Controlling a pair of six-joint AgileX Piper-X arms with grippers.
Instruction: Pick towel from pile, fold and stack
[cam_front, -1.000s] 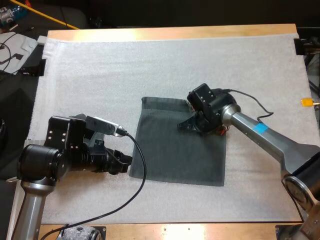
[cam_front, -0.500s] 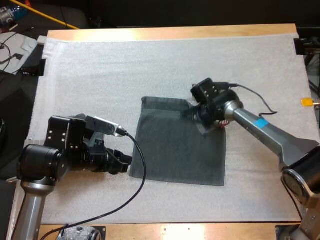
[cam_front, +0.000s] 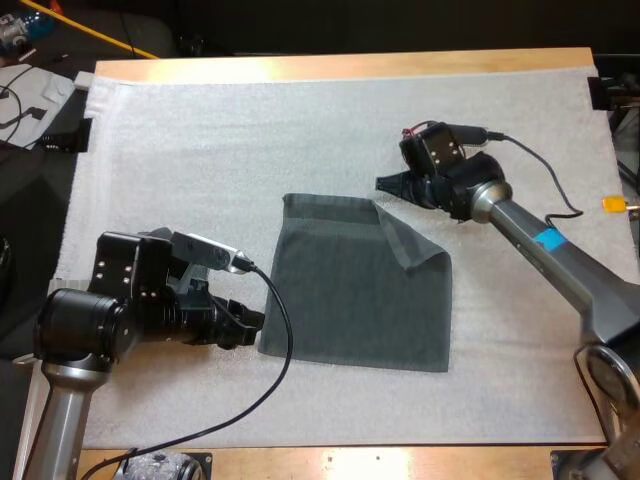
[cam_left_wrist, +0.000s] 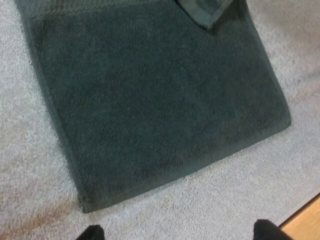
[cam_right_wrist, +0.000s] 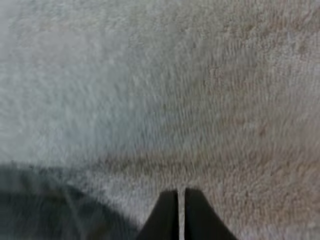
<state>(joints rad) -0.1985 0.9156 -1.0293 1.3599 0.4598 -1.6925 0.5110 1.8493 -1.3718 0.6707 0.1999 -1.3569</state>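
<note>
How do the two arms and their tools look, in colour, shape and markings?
The left arm and right arm have silver-grey tubular links and bulky black joints; the right carries a blue patch. The left tool and right tool each have two black pointed fingers.

Looks like a robotics lab bench: wooden table (cam_front: 340, 66) under a white mat (cam_front: 200, 150), left arm (cam_front: 100, 310) at seven o'clock, right arm (cam_front: 545, 255) at four, loose cables (cam_front: 12, 95) and a yellow rod (cam_front: 95, 33) up at eleven.
</note>
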